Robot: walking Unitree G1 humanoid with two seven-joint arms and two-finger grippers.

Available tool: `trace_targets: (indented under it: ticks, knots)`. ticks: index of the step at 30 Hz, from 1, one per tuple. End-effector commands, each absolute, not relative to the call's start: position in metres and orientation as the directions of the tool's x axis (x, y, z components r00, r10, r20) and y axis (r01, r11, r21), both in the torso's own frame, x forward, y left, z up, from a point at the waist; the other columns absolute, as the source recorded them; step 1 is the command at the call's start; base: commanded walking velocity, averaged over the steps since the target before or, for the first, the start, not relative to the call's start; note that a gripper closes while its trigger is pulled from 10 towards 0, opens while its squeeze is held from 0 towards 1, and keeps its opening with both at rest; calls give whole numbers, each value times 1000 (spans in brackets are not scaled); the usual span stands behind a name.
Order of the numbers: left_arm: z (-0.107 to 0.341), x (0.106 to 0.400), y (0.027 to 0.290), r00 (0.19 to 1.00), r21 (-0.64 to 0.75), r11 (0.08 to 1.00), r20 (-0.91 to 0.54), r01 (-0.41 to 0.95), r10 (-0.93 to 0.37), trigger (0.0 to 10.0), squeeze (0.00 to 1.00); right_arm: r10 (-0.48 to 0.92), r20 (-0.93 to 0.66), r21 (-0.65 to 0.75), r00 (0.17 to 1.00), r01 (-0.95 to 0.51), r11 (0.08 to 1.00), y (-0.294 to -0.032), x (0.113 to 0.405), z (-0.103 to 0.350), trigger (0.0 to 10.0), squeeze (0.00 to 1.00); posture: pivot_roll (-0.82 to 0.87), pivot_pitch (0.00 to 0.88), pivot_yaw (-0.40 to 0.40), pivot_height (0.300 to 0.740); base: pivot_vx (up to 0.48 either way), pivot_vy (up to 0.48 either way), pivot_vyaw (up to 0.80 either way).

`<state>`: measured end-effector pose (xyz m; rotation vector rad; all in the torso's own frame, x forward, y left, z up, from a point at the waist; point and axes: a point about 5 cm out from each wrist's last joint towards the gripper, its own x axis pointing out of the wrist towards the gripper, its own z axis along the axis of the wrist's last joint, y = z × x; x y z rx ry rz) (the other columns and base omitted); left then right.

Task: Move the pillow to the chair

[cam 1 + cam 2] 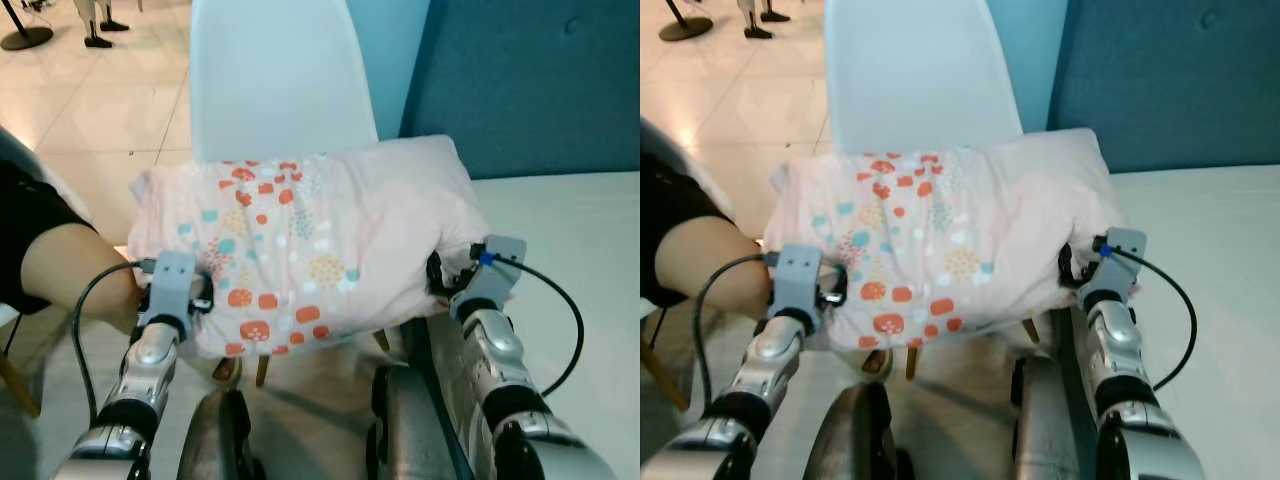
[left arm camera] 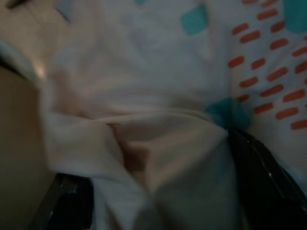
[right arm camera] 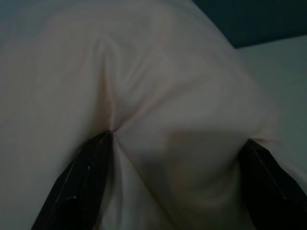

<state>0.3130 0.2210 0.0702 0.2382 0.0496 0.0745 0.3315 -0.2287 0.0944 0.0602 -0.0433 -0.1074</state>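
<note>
While the pillow (image 1: 310,250) lies across the white chair (image 1: 280,80), both tools pinch it. The left tool (image 1: 195,300) grips its patterned corner. The right tool (image 1: 440,280) has its fingers (image 3: 84,184) spread around a plain fold.

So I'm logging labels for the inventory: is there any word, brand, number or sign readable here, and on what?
None can be read. The pillow carries only a pattern of orange and teal shapes, no lettering. The white chair, the blue headboard and both grippers' housings show no legible marks.

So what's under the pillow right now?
Wooden chair legs and floor tiles show below the pillow, which both the left gripper and right gripper grip. The white chair rises behind; its seat is covered.
</note>
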Motion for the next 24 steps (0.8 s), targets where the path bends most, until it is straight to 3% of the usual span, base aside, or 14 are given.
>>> trace_targets:
  ticks: [1, 2, 3, 7, 8, 10, 13, 17, 19, 20, 23, 24]
  knots:
    - [74, 308, 226, 997, 273, 959, -19, -72, 80, 10000, 1000, -91, 65, 6, 994, 91, 996, -225, 328, 97, 10000, 1000, -55, 159, 29, 576, 0, 0, 0]
    - [79, 300, 226, 1000, 359, 933, 2, 2, -3, 10000, 906, -80, 100, -59, 992, 86, 995, -228, 325, 102, 10000, 0, -51, 164, 32, 576, 0, 0, 0]
    - [80, 296, 229, 1000, 357, 934, 2, 11, -13, 10000, 0, -65, 107, -87, 992, 74, 993, -230, 326, 106, 10000, 0, -58, 160, 33, 576, 0, 0, 0]
    - [81, 290, 237, 1000, 334, 942, -17, 4, 2, 10000, 0, -59, 109, -153, 992, 76, 985, -236, 330, 112, 10000, 0, -58, 159, 33, 576, 0, 0, 0]
    - [82, 287, 247, 998, 464, 884, -56, 56, -33, 10000, 0, -154, 188, -204, 970, 192, 960, -249, 333, 128, 10000, 0, -51, 152, 23, 576, 0, 0, 0]
    - [83, 285, 250, 996, 518, 852, -70, 80, -51, 10000, 0, -190, 225, -210, 956, 238, 948, -254, 333, 135, 10000, 0, -48, 150, 21, 576, 0, 0, 0]
    - [100, 286, 284, 983, 453, 882, -58, -132, 177, 10000, 0, -251, 178, -130, 952, 275, 953, -261, 336, 140, 10000, 0, -36, 130, 14, 576, 0, 0, 0]
    - [108, 281, 298, 963, 483, 861, -114, -162, 245, 10000, 0, -232, 188, -281, 954, 278, 919, -261, 336, 147, 10000, 0, -27, 115, 8, 576, 0, 0, 0]
    - [129, 282, 303, 933, 401, 849, 44, -345, 358, 10000, 0, -160, 44, -88, 986, 164, 983, -251, 340, 132, 10000, 0, -26, 124, 4, 576, 0, 0, 0]
    - [137, 284, 302, 915, 303, 865, 92, -401, 392, 10000, 0, -186, 78, -88, 979, 193, 977, -251, 339, 136, 10000, 0, -29, 121, 1, 576, 0, 0, 0]
    - [141, 285, 300, 906, 238, 875, 114, -422, 407, 10000, 0, -214, 115, -103, 970, 226, 969, -252, 338, 140, 10000, 0, -29, 121, 1, 576, 0, 0, 0]
    - [151, 296, 279, 917, -171, 917, 113, -360, 382, 10000, 0, -158, 149, 42, 976, 153, 987, -235, 344, 149, 10000, 0, -25, 114, -8, 576, 0, 0, 0]
